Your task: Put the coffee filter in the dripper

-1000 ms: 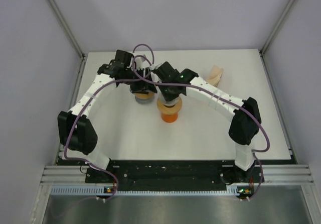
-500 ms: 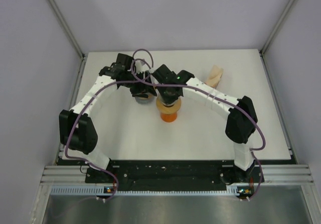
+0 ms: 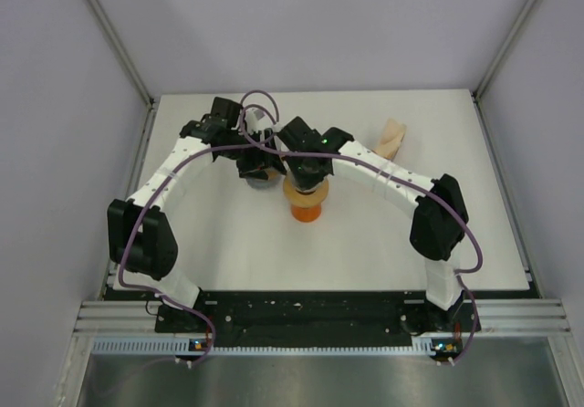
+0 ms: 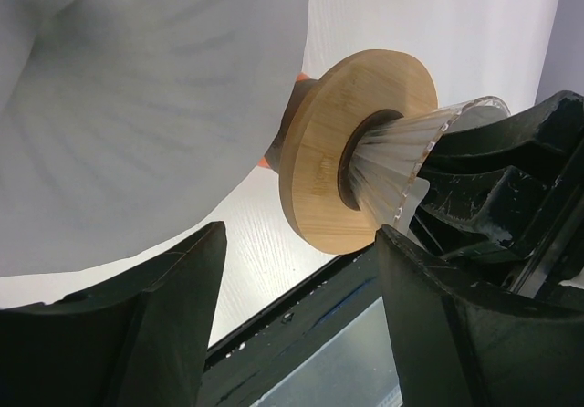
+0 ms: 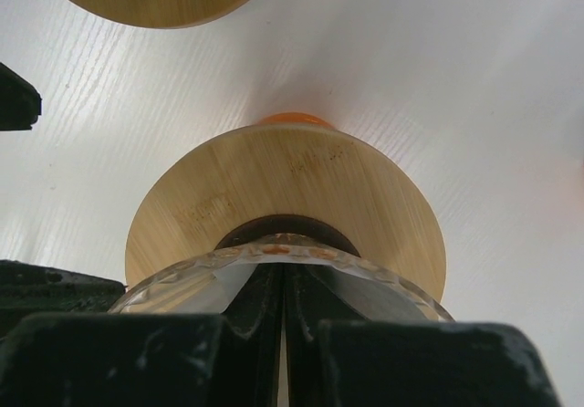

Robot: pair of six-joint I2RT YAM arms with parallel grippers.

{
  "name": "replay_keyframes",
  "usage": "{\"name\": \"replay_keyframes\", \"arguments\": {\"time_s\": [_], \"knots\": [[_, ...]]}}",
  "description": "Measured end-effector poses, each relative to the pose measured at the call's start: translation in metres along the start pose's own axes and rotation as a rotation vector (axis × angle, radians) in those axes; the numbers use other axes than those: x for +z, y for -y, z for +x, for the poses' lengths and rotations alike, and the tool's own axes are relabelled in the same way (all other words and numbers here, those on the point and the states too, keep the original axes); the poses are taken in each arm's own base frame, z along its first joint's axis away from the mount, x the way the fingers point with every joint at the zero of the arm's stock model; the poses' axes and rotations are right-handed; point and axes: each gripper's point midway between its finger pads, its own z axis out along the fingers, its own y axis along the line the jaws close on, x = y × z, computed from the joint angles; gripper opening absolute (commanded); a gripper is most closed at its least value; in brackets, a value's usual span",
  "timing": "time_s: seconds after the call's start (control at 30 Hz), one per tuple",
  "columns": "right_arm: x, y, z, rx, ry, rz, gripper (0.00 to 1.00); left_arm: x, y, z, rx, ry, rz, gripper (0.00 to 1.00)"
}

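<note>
Coffee filter [image 3: 392, 137], a tan folded piece, lay near the back right of the white, wood-grained table [image 3: 365, 243], well apart from both arms; plain grey walls [image 3: 319, 24] closed the table in on three sides, with a metal rail [image 3: 319, 314] along the near edge; the dripper [image 5: 283, 206], its wooden collar over an orange cup [image 3: 307, 211], stood mid-table, the right gripper's shut fingertips inside its glass cone; the left gripper [image 4: 301, 243] hovered just beside, fingers spread.

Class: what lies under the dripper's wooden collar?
An orange cup. Its side shows from above; the wooden collar covers its mouth, so its inside cannot be seen.
</note>
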Motion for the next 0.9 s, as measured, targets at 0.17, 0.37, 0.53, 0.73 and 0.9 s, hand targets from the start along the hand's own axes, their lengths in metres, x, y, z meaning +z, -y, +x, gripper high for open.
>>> {"name": "replay_keyframes", "arguments": {"time_s": [0.17,0.37,0.53,0.73,0.9], "knots": [[0.0,-0.001,-0.001,0.01,0.005,-0.005,0.0,0.001,0.004,0.0,-0.01,-0.002,0.025,0.67],[0.0,0.002,-0.003,0.021,0.006,-0.007,0.0,0.004,0.012,-0.002,-0.027,0.001,0.099,0.67],[0.002,0.003,-0.004,0.023,0.011,-0.011,0.0,0.002,0.009,-0.008,-0.038,0.026,0.182,0.66],[0.005,-0.001,-0.007,0.035,0.023,-0.028,0.0,-0.007,0.023,-0.011,-0.059,0.049,0.28,0.69],[0.005,-0.003,-0.009,0.036,0.029,-0.037,0.0,-0.006,0.023,-0.012,-0.059,0.065,0.294,0.58]]}}
